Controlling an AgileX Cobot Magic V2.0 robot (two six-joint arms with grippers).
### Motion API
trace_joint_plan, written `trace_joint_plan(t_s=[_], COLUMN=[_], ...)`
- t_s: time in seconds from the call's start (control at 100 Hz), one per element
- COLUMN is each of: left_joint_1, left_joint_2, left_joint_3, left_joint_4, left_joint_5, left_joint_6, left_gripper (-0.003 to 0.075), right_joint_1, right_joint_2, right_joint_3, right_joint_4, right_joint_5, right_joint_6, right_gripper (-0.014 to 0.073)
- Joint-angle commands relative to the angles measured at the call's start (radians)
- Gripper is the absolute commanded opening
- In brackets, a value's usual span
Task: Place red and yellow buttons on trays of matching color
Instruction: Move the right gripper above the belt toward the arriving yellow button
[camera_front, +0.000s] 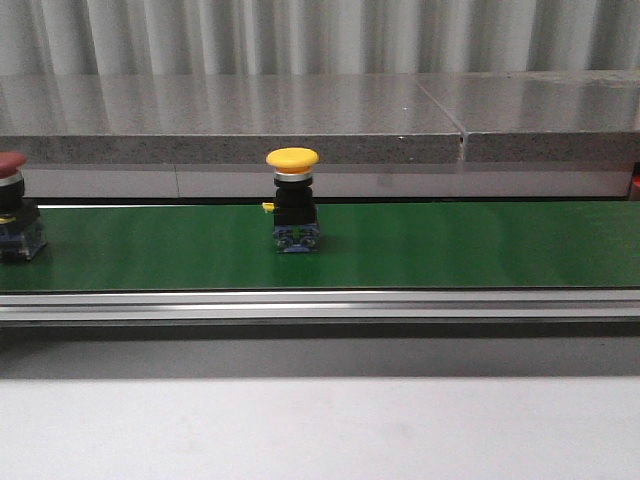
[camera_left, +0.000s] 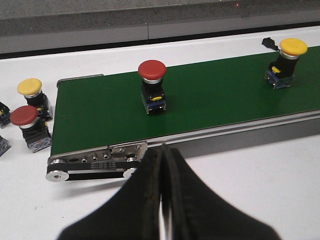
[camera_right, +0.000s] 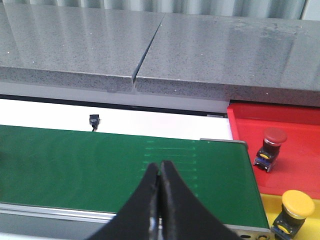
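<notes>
Green belt (camera_front: 450, 245) ahead; left gripper (camera_left: 164, 200), right gripper (camera_right: 159, 200) closed, empty.

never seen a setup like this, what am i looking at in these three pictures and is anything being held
A two-armed robot sorts push buttons by colour. The front view looks across a green conveyor belt carrying a yellow-capped button and, at the left edge, a red-capped button. The other two pictures come from cameras on the wrists. The black left gripper and right gripper are both shut and hold nothing. By the belt's right end sit a red tray holding a red button and a yellow tray holding a yellow button.
</notes>
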Motion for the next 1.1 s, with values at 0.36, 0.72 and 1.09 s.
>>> trace_joint_plan(t_s=[0.36,0.72,1.09], left_joint_1=[-0.005,-0.005,-0.005], left_joint_2=[0.011,0.011,0.011], left_joint_3=[-0.026,-0.026,-0.026], left_joint_4=[-0.015,-0.015,-0.015], left_joint_5=[-0.067,-0.067,-0.067], left_joint_6=[0.002,0.002,0.002], left_gripper=[-0.0020,-0.0020,-0.0020], right_joint_1=[0.000,0.047,0.186], right_joint_2=[0.240,0.585,0.891], right_joint_3=[-0.256,-0.518,-0.767], right_joint_4=[-0.001,0.017,0.048], right_joint_5=[0.147,0.258,0.434], right_joint_6=[-0.094,-0.094,-0.093], right_gripper=[-0.0066,-0.0058,0.0333])
